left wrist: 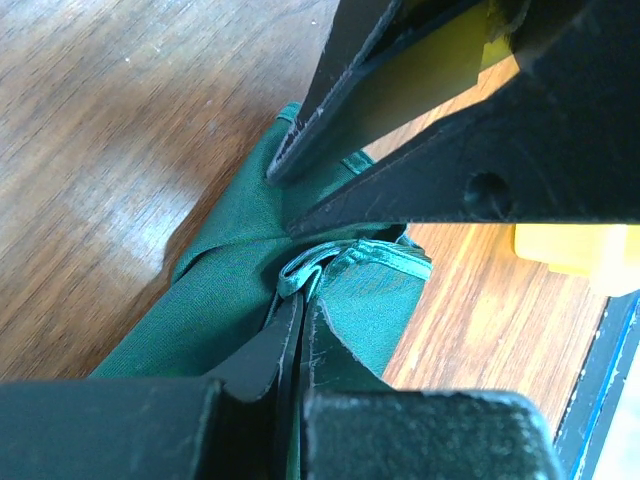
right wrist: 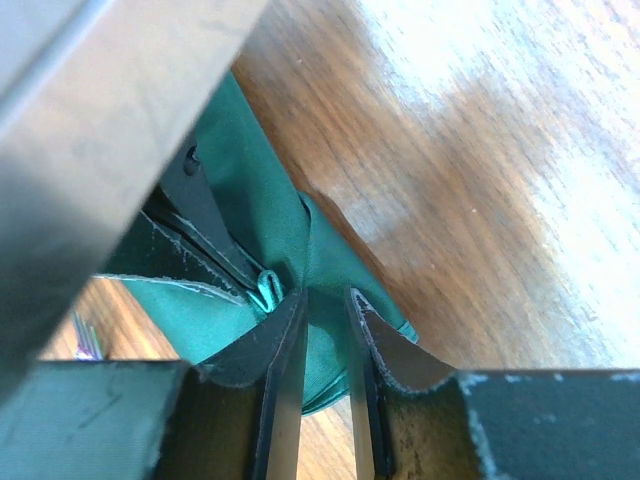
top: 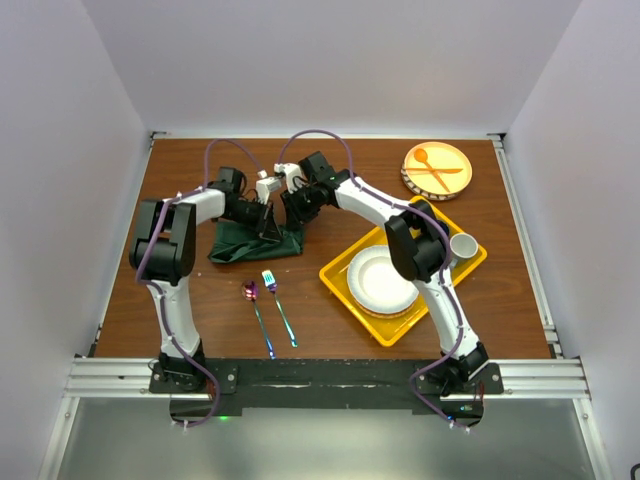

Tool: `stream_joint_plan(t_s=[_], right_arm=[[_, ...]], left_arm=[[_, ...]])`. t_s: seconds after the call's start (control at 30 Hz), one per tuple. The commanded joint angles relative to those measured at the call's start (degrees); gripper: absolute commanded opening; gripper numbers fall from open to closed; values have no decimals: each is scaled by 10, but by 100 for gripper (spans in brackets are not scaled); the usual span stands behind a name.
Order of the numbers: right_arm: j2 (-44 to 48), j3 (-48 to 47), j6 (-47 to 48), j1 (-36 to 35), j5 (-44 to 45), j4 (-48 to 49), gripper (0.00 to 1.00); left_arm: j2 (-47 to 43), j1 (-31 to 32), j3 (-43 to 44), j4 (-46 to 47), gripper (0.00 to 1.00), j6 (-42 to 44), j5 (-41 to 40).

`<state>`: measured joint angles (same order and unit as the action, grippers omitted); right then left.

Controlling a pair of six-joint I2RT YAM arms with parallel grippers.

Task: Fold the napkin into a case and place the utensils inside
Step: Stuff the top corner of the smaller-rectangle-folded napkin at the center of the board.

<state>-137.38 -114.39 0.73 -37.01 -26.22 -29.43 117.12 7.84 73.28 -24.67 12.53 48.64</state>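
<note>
Left wrist view: the left claw (left wrist: 300, 300) is pressed together, pinching a fold of the napkin (left wrist: 230, 290) (bunched up, mid-desk). Just right of it, the right claw (right wrist: 325, 300) stands slightly spread, astride the cloth. Nearer, the utensils (top: 269, 280) lie on the desk (top: 355, 165), left of the yellow tray (top: 338, 272).

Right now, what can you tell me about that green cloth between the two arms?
The napkin is a plain dark green woven cloth, matte, with a stitched hem. It lies on the wooden table, left of the yellow tray, folded over into a rumpled, uneven strip. The left gripper is shut on a bunched fold of its hem. The right gripper meets the same spot, jaws a little apart with cloth between them.
</note>
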Motion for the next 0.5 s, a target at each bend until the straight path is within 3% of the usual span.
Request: stream_joint_plan(t_s=[0.0,0.13,0.27,0.47], right_arm=[[19,-3,37,-14,10,-13,24],[17,-10,44,-15,18,-18,17],[19,-18,38,-16,6,-28,23],[70,48,8,-13,-3,33,23]], left_arm=[[27,-7,0,-2,0,-2,-32],[29,-11,-1,1,0,-12,-28],[34,-13,-2,5,0,-22,-22],[36,-15,-6,8,0,-24,-19]])
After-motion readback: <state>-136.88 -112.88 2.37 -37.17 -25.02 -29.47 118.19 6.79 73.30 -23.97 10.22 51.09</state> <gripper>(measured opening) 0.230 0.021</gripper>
